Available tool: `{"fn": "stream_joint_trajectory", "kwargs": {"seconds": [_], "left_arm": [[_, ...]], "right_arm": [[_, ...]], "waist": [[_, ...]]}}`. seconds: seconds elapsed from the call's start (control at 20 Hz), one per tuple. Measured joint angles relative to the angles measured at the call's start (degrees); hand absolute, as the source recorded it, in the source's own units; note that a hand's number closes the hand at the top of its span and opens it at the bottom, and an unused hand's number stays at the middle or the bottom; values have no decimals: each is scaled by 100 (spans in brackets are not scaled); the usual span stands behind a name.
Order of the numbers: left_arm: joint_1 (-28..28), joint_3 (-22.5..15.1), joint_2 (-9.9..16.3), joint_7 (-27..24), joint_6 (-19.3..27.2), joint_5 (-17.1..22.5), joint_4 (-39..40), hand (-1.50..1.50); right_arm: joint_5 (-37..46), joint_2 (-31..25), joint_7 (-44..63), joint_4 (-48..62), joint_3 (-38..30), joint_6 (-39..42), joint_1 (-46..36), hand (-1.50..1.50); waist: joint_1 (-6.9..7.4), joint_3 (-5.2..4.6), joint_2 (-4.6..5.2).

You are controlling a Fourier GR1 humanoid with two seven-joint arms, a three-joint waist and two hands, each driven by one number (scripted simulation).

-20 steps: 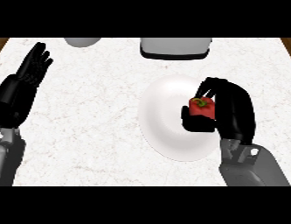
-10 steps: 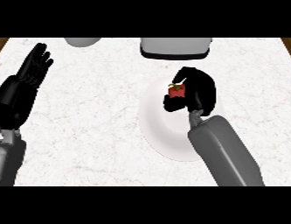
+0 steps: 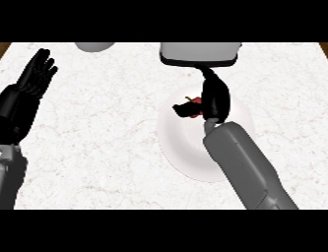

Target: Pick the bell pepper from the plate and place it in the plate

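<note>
- The right hand [image 3: 216,98] reaches up the counter over the upper part of the white plate [image 3: 188,157], its grey forearm lying across the plate's right side
- Its fingers have opened from the bell pepper [image 3: 190,107]; only a small red patch with a bit of stem shows at the hand's left edge, the rest hidden by the black hand
- The bell pepper shows against the upper left part of the white plate; whether it rests on the plate or is held above it cannot be told from this view
- One black finger of the right hand points up toward the grey box-like object at the counter's far edge, its tip just at that object's dark lower rim
- The grey box-like object lies well up the counter from the white plate, partly cut off by the top of the view
- The left hand [image 3: 32,86] rests at the view's left side, open with fingers straight and pointing up, holding nothing, well apart from the white plate and the grey box-like object
- A grey rounded object [image 3: 93,47] shows at the far edge, to the left of the grey box-like object, mostly cut off
- The counter [image 3: 108,128] is white marble with a wooden strip at each far corner
</note>
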Motion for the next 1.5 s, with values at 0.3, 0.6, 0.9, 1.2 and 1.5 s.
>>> {"fn": "stream_joint_trajectory", "kwargs": {"seconds": [0.3, 0.6, 0.9, 1.2, 1.5], "left_arm": [[-116, -11, -60, 47, 39, -68, 113, 0], [137, 36, -92, -111, 1, -103, 75, 0], [185, 117, -57, -31, -16, -117, -32, 0], [234, 177, -57, 68, -67, -79, -178, 0], [288, 188, -113, 63, -87, -125, -209, 0]], "right_arm": [[-840, 9, -847, -69, -195, -869, -32, -150], [-1436, -132, -1295, -915, -677, -848, 409, -150], [-1894, -544, -1454, -2394, -921, -563, 1630, -150], [-2508, -1103, -1836, -3849, -1259, 44, 2980, -150], [-3301, -1614, -2457, -4510, -1921, 851, 4095, -150]], "waist": [[-48, 1, -14], [-148, -2, -46], [-213, -4, -65], [-222, -4, -65], [-215, -4, -58]]}}
